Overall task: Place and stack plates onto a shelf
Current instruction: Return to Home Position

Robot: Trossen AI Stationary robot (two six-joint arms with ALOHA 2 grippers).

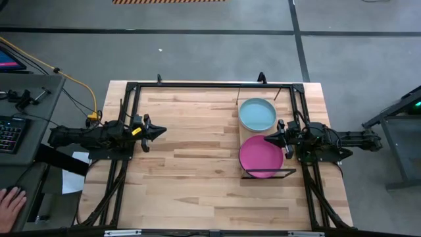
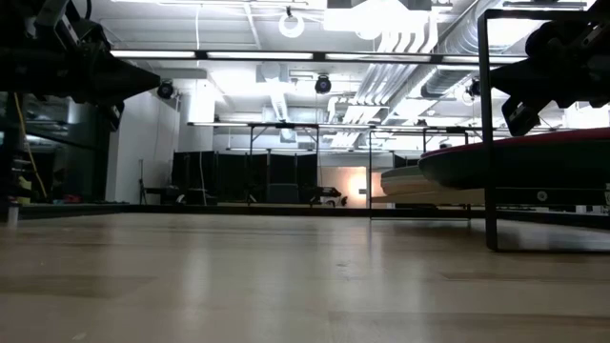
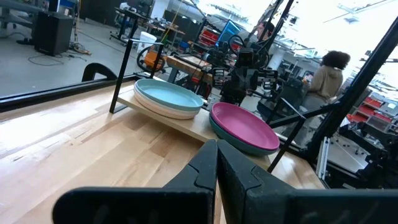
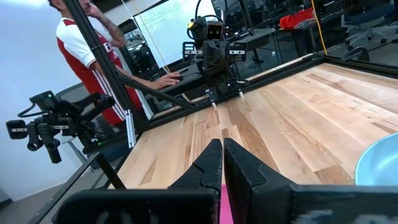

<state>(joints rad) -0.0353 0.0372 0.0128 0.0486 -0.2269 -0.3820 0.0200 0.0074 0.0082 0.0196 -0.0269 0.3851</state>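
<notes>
Left gripper (image 1: 162, 130), high view: mine, fingers pressed together on nothing, hovering over the left side of the bench (image 1: 197, 178) and pointing across at the shelf (image 1: 241, 134)
Right gripper (image 1: 266, 139), high view: mine too, fingers together and empty, tip above the spot where the two top plates nearly meet
Shelf, high view: on the bench's right half, with the teal plate (image 1: 256, 114) toward the picture's top and the pink plate (image 1: 260, 157) just beside it toward the bottom
Edge of the scene, high view: a person's hand (image 1: 8, 201) rests off the bench at lower left
Arms, low view: both hang dark in the upper corners, clear of the bench
Stacks, low view: pink rim uppermost at right, the cream plate (image 2: 408, 180) beyond it
Stacks, left wrist view: teal sits on cream; pink tops its pile, with the green plate (image 3: 245, 146) showing as a rim beneath
Background, left wrist view: a person in a tan top (image 3: 326, 78) stands behind the shelf
Right wrist view: my fingers nearly touch, a pink sliver shows between them, and a person in a red and white shirt (image 4: 81, 43) stands beside the bench
</notes>
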